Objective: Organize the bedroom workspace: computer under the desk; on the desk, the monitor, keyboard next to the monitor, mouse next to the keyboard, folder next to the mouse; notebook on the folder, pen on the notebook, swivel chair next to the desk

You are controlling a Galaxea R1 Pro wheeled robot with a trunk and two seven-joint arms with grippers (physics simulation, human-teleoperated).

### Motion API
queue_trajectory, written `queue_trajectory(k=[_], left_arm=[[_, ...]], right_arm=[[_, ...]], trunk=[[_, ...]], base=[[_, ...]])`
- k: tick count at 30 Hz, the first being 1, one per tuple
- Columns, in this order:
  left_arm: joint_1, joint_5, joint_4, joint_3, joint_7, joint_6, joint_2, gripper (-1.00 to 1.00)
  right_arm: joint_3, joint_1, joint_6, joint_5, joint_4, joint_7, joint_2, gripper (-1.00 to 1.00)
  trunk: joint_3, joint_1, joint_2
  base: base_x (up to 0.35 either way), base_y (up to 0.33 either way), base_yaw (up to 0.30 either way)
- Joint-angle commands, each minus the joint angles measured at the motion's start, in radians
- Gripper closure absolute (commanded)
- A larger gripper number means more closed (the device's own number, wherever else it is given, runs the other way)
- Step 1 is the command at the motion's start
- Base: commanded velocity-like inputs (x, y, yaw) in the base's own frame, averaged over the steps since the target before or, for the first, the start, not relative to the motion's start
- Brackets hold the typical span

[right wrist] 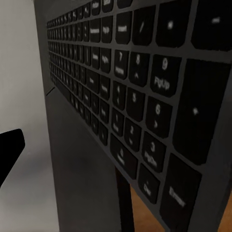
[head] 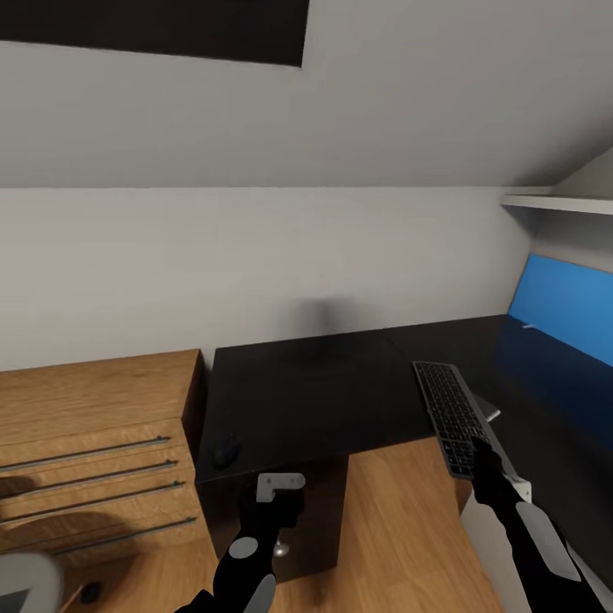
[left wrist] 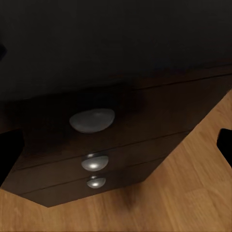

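Head view: keyboard (head: 455, 417) lies lengthwise on inner corner of black desk (head: 323, 392), near end jutting past desk edge over wood floor (head: 400, 528). Prob. positioned that way so R gripper (head: 484, 449) can bite the overhanging end.

R gripper sits at kbd's near end, on numpad side. R wrist view: keys (right wrist: 130, 111) very close, one dark fingertip (right wrist: 9, 150) off to the side; looks clamped on kbd, but contact can't be confirmed.

Mouse (head: 226, 451) at desk's near-left corner, just far-left of L gripper (head: 277, 502).

L wrist view: fingertips (left wrist: 9, 157) spread wide, empty, aimed at drawer knobs (left wrist: 92, 120).

Dresser (head: 94, 443) left of desk.
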Motion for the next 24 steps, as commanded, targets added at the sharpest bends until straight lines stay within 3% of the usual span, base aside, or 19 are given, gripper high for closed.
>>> queue_trajectory(k=[1, 16, 17, 24], left_arm=[[-0.001, 0.008, 0.0, -0.002, 0.008, 0.003, 0.0, -1.0], [-0.001, 0.008, 0.002, -0.002, 0.008, 0.003, 0.0, -1.0], [-0.001, 0.008, 0.002, -0.002, 0.008, 0.003, 0.0, -1.0], [-0.001, 0.008, 0.002, -0.002, 0.008, 0.003, 0.0, -1.0]], right_arm=[[-0.002, -0.001, 0.005, -0.006, -0.002, -0.006, 0.0, -1.0], [-0.002, -0.001, 0.003, -0.005, -0.002, -0.007, -0.009, -1.0], [-0.002, -0.001, 0.003, -0.005, -0.002, -0.008, -0.01, 1.0], [-0.002, -0.001, 0.002, -0.003, -0.002, -0.021, -0.01, 1.0]], trunk=[[-0.001, 0.0, -0.001], [-0.001, 0.0, -0.001], [-0.001, 0.0, -0.001], [-0.001, 0.0, -0.001]], base=[[0.048, 0.0, 0.0], [0.006, 0.0, 0.0], [0.0, 0.0, 0.0], [0.0, 0.0, 0.0]])
